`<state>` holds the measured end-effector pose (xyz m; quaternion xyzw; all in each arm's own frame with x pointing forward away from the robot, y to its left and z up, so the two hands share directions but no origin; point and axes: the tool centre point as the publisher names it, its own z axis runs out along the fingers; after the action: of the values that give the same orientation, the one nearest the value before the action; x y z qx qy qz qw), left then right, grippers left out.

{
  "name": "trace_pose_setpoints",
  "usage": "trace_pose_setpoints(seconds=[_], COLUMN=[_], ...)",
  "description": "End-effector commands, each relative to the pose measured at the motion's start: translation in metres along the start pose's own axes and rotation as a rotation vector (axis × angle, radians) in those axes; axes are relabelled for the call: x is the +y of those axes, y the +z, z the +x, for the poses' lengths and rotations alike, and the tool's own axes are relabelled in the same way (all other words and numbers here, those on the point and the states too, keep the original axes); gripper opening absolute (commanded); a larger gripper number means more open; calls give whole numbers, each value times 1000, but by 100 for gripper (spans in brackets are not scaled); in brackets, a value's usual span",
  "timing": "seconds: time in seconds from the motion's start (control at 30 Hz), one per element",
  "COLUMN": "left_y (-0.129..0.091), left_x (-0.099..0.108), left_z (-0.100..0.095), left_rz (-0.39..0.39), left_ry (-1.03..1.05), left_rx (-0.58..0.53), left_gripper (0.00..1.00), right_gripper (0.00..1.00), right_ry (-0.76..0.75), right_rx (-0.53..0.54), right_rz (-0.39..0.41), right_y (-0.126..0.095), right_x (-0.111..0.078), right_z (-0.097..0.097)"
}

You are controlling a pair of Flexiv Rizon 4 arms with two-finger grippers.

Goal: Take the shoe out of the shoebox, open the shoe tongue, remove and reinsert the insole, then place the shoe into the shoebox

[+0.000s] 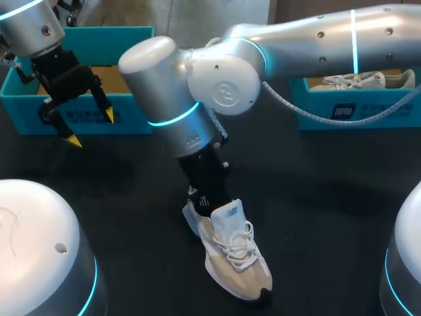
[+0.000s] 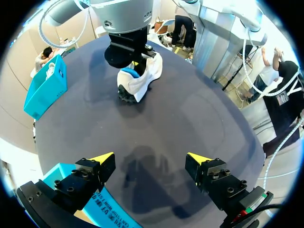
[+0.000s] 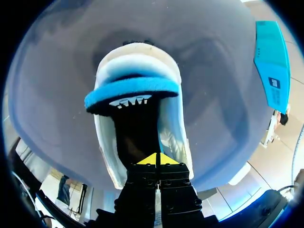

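Dark table [image 1: 329, 197] holds the shoe [image 1: 237, 263]; right tool [image 3: 156, 159] sits shut in its opening, left tool [image 2: 151, 157] gapes wide.

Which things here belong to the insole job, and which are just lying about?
Job: white shoe, its insole, shut right gripper, teal shoebox by left gripper.
Lying about: second shoebox holding another shoe.

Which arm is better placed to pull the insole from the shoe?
Right. The right gripper sits in the shoe's opening, fingers together; the left gripper hangs open by the shoebox, apart from the shoe.
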<state>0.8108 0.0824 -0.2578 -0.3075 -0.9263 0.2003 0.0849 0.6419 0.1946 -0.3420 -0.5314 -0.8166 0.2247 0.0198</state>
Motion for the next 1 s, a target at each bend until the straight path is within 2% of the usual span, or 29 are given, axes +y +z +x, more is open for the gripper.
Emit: trace_pose_setpoints(seconds=[0.03,0.17,0.47,0.63,0.77,0.83,1.0], left_y=[0,0,0,0,0,0,0], left_x=[0,0,0,0,0,0,0], left_z=[1,1,1,1,1,1,1], left_rz=[-2,-2,-2,-2,-2,-2,-2], left_ry=[0,0,0,0,0,0,0], left_rx=[1,1,1,1,1,1,1], left_gripper=[100,100,100,100,100,100,100], right_gripper=[0,0,0,0,0,0,0], right_ry=[8,24,97,109,89,71,54], right_rx=[-9,5,27,78,129,137,63], right_rz=[-6,6,109,146,185,161,77], right_y=[-2,12,57,77,90,83,43], right_x=[-4,-3,-10,-14,-11,-9,-6], right_z=[1,-4,-11,-2,11,15,10])
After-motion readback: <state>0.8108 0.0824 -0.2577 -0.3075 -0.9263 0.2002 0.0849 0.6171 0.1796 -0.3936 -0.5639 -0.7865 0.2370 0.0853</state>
